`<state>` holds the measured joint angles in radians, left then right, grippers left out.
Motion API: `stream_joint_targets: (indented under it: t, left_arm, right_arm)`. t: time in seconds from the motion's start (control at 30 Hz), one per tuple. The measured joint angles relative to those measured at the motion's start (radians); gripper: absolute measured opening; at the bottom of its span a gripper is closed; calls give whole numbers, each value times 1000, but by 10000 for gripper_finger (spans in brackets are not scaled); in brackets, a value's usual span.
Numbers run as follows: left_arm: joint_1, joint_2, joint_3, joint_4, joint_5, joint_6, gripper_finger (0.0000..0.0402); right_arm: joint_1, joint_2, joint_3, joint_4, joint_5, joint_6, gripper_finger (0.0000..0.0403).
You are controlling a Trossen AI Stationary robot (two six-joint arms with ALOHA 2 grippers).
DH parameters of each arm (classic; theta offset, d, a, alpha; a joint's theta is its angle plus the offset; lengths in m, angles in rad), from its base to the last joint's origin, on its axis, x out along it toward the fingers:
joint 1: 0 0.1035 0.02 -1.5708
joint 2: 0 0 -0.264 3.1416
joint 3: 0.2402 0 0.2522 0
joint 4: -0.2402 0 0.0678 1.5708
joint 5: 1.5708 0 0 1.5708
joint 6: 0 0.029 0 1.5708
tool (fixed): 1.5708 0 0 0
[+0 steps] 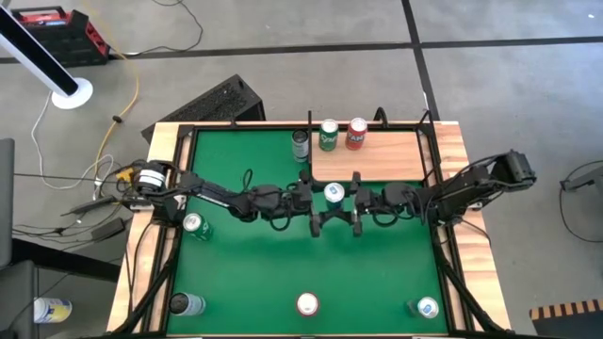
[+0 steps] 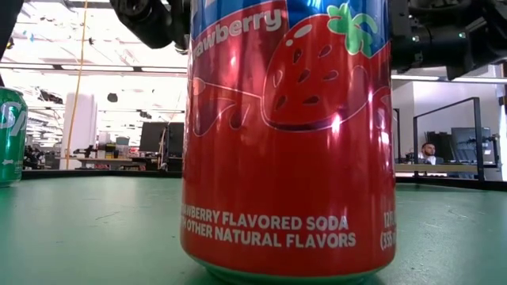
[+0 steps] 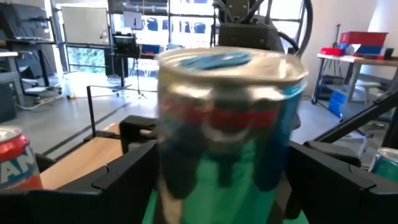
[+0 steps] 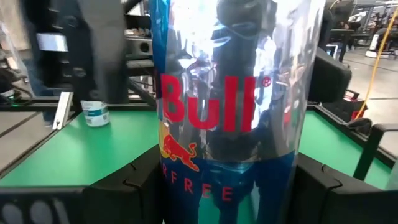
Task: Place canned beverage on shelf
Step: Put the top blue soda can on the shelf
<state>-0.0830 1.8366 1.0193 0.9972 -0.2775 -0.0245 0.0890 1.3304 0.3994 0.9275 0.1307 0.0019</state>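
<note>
Red Bull can [image 1: 334, 194] sits between left gripper [image 1: 317, 201] and right gripper [image 1: 356, 201].

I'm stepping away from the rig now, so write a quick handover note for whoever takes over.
Left gripper and right gripper both bracket the Red Bull can mid-table, just in front of the shelf; only the right is clamped.
Done: green can and red can stand on the shelf.
Left: put the Red Bull can on the shelf. More cans remain on the table, including the strawberry soda.
</note>
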Motion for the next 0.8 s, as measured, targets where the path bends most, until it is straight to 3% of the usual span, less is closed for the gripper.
stream_joint_targets:
  t: [0.17, 0.37, 0.53, 0.8]
  left_arm:
    - [-2, 0, 6, 3, -1, 41, 290]
    - [-2, -3, 6, -8, -20, 55, 200]
    - [-4, -3, 6, -14, -19, 85, 199]
    - [-1, -42, 5, -60, -25, 103, 199]
  right_arm:
    - [-1, 0, 17, -17, 1, -14, 256]
    - [-15, 0, 19, -18, -1, -15, 256]
    - [-20, 0, 20, -38, -5, -35, 273]
    - [-46, -53, 20, -144, -5, -28, 349]
